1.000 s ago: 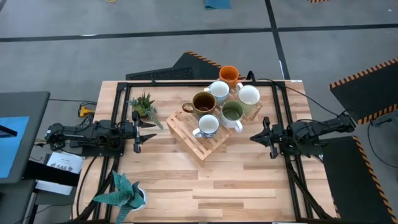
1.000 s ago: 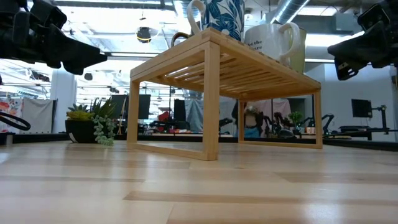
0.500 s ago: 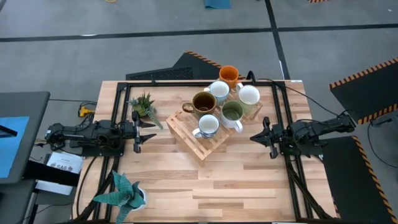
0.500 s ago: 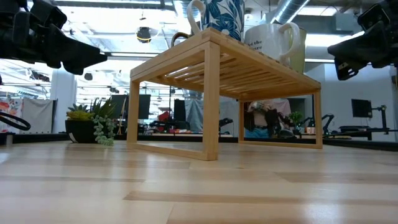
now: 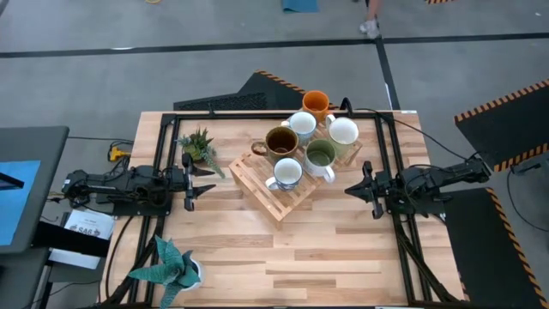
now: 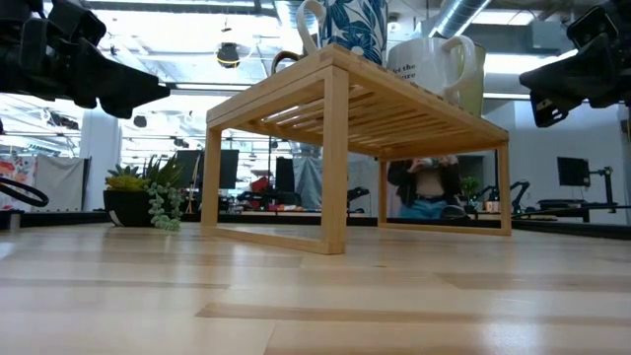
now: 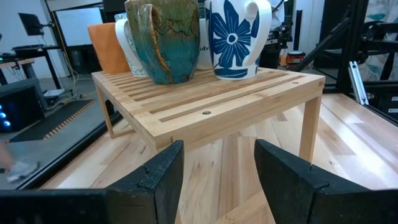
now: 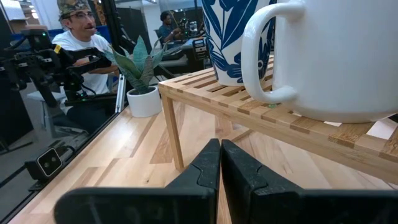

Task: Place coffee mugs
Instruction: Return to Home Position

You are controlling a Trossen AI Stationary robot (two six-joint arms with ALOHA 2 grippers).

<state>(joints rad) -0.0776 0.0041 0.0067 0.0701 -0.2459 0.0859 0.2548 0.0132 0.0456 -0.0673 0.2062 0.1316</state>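
From above, the six coffee mugs (image 5: 304, 142) crowd the rack (image 5: 274, 196), midway between the left tool (image 5: 210, 180) and the right tool (image 5: 348, 188), both well clear. The left wrist view shows its jaws about half open. The right wrist view shows its jaws pressed together, empty. A stray inward sweep could jolt the rack and topple mugs.

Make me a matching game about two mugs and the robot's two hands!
Things:
1. orange mug
2. blue flower mug
3. left hand
4. right hand

What fits:
A. shut
B. farthest forward of the mugs
C. open
D. farthest back of the mugs

Pairs: 1-B, 2-D, 3-C, 4-A.
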